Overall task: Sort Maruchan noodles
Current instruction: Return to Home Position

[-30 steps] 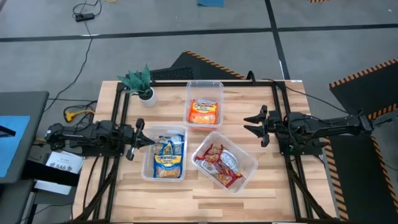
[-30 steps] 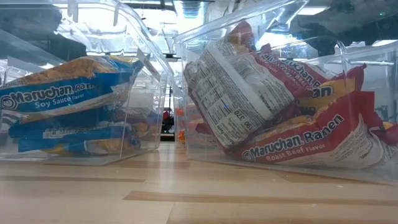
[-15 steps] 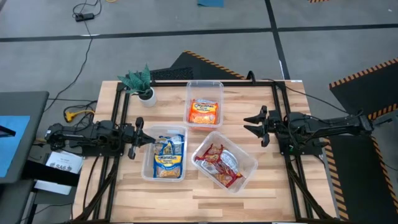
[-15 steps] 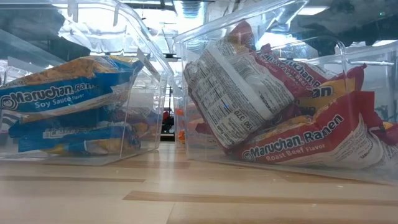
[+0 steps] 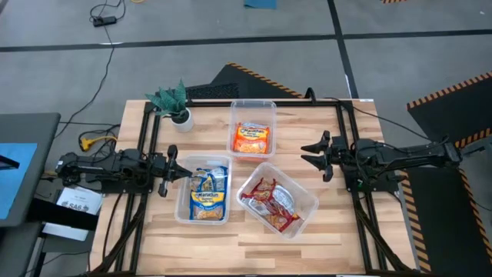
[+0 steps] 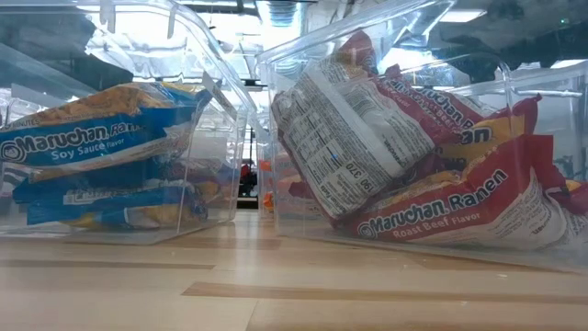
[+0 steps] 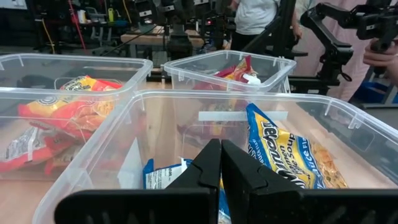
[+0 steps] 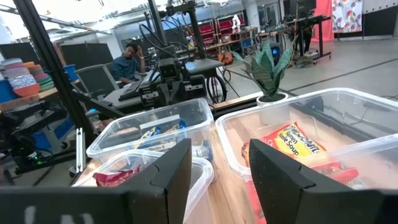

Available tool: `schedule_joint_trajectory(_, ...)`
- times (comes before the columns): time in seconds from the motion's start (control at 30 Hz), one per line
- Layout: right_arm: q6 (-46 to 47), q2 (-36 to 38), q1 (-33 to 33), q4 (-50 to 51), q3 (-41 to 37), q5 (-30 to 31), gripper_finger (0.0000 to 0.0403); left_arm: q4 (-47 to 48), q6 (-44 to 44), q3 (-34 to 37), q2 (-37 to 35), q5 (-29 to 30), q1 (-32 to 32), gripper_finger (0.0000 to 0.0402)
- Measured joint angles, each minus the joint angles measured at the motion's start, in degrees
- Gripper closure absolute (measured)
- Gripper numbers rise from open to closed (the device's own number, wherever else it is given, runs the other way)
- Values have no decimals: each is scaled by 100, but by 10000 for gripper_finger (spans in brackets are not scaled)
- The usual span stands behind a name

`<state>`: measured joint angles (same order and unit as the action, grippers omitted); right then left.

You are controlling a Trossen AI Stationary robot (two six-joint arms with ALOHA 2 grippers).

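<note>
Watching both arms parked at the sides of the table [image 5: 330, 231], I find the Maruchan noodles [image 6: 418, 216] binned: blue packs [image 5: 207, 196] bottom left, orange packs [image 5: 251, 138] in the top bin [image 5: 254, 103], red packs [image 5: 269, 201] bottom right. My left gripper [image 5: 169, 171], pinched closed and empty, sits just beside the blue bin [image 5: 177, 192]; a careless swing could shove it. The right gripper [image 5: 317, 154] is partly open, probably clear of everything. The potted plant [image 5: 175, 104] stands well aside.

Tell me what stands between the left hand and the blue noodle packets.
Nothing visible but the rim of the clear plastic bin holding the blue Maruchan noodle packets; the shut left hand sits at that rim.
</note>
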<state>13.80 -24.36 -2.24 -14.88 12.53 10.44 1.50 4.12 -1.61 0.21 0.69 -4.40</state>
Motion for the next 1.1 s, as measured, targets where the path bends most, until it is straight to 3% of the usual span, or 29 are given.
schedule_joint_trajectory(0.33, 132, 313, 9, -412, 0, 2, 221, 2, 2, -2, 0, -2, 0, 401)
schedule_joint_trajectory(0.6, 82, 1297, 0, 919, 0, -35, 221, 4, 7, -2, 0, -4, 0, 401)
schedule_joint_trajectory(0.8, -47, 1992, -4, 1399, 0, -574, 221, 4, 11, -2, 0, -4, 0, 401)
schedule_joint_trajectory(1.1, -548, 2413, -4, 274, -850, -898, 257, 4, 15, -4, 0, -4, 0, 401)
